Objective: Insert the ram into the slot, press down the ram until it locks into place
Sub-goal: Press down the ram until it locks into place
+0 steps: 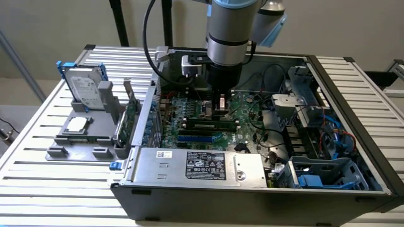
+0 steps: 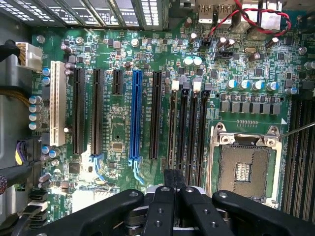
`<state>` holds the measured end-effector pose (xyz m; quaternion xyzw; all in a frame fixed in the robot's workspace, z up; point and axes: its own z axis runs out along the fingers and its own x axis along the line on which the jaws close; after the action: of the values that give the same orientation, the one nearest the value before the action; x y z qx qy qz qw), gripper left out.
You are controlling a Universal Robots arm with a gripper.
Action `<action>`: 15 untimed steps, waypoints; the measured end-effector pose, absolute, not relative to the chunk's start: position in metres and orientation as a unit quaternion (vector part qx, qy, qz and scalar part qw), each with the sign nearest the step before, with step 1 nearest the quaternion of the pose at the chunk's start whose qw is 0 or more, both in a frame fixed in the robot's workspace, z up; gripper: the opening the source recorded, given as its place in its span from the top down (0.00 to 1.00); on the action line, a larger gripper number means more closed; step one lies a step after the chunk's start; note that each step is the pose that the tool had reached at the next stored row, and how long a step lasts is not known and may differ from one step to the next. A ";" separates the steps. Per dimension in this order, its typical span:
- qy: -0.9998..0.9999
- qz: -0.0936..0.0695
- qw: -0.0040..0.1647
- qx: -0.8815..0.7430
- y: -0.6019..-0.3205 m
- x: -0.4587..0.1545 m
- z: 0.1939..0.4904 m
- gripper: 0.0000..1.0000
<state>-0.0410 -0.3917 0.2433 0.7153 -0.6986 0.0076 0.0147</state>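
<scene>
The gripper (image 1: 222,105) hung over the motherboard (image 2: 123,54), fingers closed and apparently empty. One ram (image 1: 210,126) already lay seated in a slot near the blue socket (image 1: 199,138). Four slots (image 2: 187,129) stood parallel

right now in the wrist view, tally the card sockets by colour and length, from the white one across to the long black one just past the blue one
white socket: 1
blue socket: 1
long black sockets: 3
short black socket: 1
total: 6
</scene>
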 end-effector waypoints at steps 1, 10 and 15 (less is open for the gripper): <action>-0.699 0.008 0.015 0.715 -0.392 -0.041 0.243 0.89; -0.699 0.008 0.015 0.715 -0.392 -0.041 0.241 0.89; -0.699 0.008 0.015 0.715 -0.392 -0.041 0.237 0.89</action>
<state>-0.0410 -0.3917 0.2366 0.7147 -0.6992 0.0075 0.0146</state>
